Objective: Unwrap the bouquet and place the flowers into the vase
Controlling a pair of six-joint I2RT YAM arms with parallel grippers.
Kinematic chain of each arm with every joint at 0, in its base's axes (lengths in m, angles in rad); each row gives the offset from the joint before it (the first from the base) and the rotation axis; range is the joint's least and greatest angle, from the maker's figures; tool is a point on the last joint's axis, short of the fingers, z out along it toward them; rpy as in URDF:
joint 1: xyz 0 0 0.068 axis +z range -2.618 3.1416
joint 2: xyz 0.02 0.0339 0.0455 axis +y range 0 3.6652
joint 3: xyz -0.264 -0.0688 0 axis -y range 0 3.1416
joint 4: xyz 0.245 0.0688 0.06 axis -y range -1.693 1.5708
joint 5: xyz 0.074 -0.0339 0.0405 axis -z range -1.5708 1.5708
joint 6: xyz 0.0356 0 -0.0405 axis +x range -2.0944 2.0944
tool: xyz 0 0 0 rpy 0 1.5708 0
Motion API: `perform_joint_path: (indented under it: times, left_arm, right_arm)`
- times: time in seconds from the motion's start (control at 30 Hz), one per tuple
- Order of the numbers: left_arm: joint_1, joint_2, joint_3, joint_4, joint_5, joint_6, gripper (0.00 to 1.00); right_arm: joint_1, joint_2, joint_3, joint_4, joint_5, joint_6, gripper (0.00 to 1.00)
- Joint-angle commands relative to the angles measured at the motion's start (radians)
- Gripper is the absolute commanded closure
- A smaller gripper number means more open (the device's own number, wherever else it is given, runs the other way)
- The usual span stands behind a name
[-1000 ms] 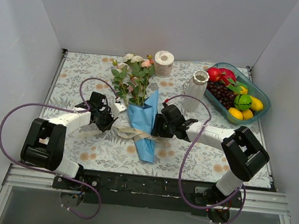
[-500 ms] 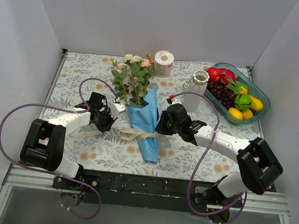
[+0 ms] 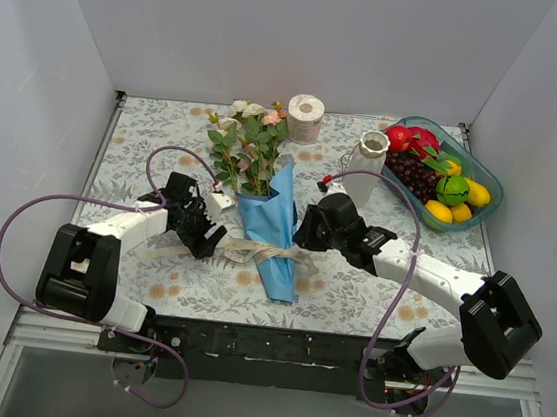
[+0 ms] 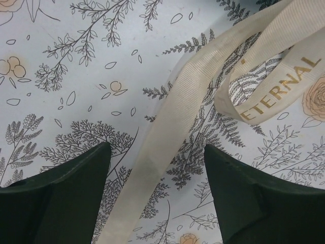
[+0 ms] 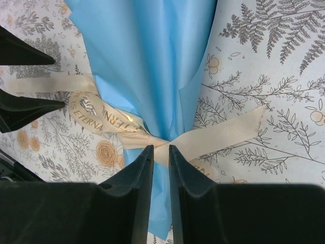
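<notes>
The bouquet (image 3: pixel 264 203) lies flat in the middle of the counter (image 3: pixel 156 134), blooms toward the far wall and its pointed foot toward the arms, with one pincer at each side of its tied waist. The right pincer (image 5: pixel 160 148) sits just right of the wrap, its dark fingers narrowed to a thin slit above the knot of the ribbon (image 4: pixel 188 96), with beige cloth showing in the slit between them. The left pincer (image 4: pixel 156 147) stands wide just left of the wrap; a loose tail of ribbon runs flat on the counter between its fingertips, touching neither. The wrap is smooth blue paper (image 5: pixel 152 61), folded in long creases and gathered in at the knot. The ribbon is ribbed, woven and matte, with gold lettering on its loop. The flowers (image 3: pixel 252 135) fan out of the wrap's open end, white and pink blooms among small green leaves. The counter's cover is printed with ferns and pale orange blossoms. The vase (image 3: pixel 366 163), white and ribbed with a wavy rim, stands upright beyond the right pincer, apart from the bouquet. A toilet-paper roll (image 3: pixel 305 118) stands just beyond the blooms, and a teal basket (image 3: pixel 497 196) of fruit sits at the far right.
</notes>
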Motion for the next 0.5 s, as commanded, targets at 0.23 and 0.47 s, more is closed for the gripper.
perform_joint_path:
  times: [0.23,0.47]
  left_arm:
    - [-0.002,0.018,-0.005,0.001,0.031,0.024,0.4]
    - [-0.008,0.056,-0.005,0.011,-0.003,0.034,1.0]
  right_arm:
    - [-0.002,0.031,0.023,-0.081,0.045,-0.009,0.42]
    - [-0.002,0.053,-0.002,-0.019,0.044,-0.009,0.36]
